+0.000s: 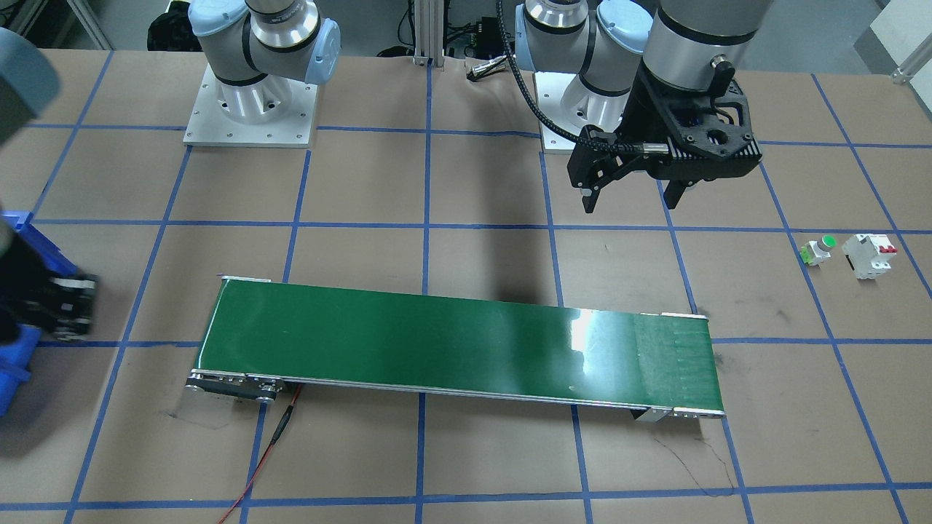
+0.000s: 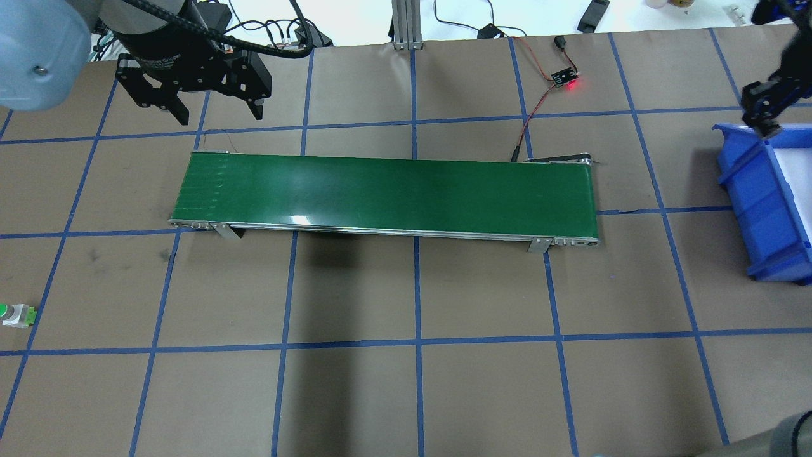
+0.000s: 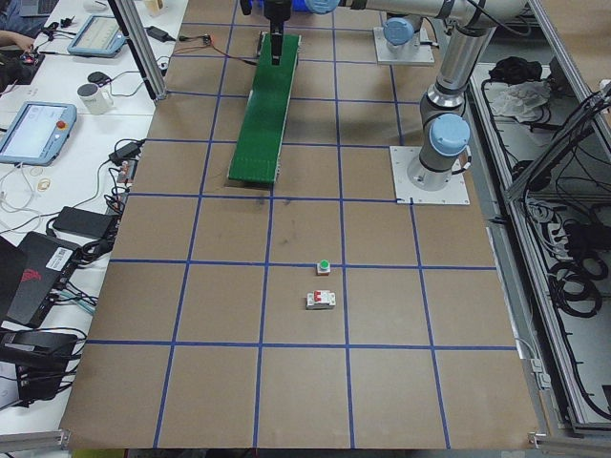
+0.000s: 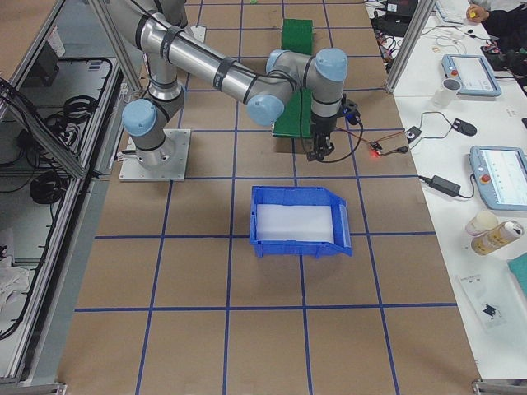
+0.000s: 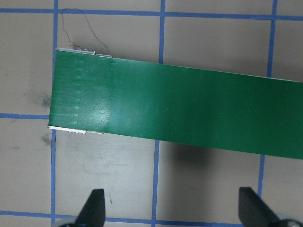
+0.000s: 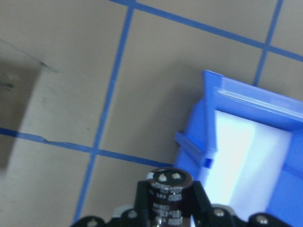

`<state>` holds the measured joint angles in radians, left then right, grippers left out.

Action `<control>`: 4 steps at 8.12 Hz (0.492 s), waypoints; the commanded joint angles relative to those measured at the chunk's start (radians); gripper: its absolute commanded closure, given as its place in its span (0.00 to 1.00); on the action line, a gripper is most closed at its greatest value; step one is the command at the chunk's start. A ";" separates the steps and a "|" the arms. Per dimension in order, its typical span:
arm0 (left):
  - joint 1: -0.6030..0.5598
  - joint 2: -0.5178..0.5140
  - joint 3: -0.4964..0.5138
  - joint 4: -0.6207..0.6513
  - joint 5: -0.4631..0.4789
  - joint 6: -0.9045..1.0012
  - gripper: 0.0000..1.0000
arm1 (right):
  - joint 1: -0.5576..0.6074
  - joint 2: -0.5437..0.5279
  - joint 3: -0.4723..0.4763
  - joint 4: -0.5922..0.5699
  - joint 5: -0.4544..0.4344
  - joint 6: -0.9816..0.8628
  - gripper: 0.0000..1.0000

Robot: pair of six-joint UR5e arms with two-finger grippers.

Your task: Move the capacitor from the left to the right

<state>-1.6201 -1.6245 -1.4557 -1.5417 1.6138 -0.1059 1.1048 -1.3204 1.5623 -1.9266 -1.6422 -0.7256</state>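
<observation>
The brown taped surface (image 2: 482, 393) carries a green conveyor (image 2: 387, 193). The left pincer (image 2: 219, 115) hangs wide and empty by the conveyor's end. The right pincer (image 6: 169, 213) clamps the capacitor (image 6: 168, 189) near the blue bin (image 6: 210, 118), likely to drop it in.

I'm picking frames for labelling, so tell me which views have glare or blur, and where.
Exterior front-facing: white glare streak on the green conveyor belt, and the right gripper at the frame edge is smeared. Right wrist-mounted: soft throughout, print on the capacitor barely legible. Left wrist-mounted: crisp.
</observation>
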 commanded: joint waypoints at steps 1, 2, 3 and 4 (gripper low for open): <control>0.000 0.000 0.000 0.000 0.000 0.000 0.00 | -0.193 0.088 0.004 -0.199 0.036 -0.381 1.00; 0.000 0.000 0.000 0.000 0.000 0.000 0.00 | -0.241 0.140 0.015 -0.219 0.104 -0.426 1.00; 0.000 0.000 0.000 0.000 0.000 -0.001 0.00 | -0.255 0.198 0.025 -0.236 0.120 -0.428 1.00; 0.000 0.000 0.000 0.000 0.000 0.000 0.00 | -0.258 0.246 0.041 -0.270 0.114 -0.442 1.00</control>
<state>-1.6199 -1.6245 -1.4558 -1.5417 1.6138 -0.1064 0.8766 -1.1686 1.5796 -2.1384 -1.5495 -1.1247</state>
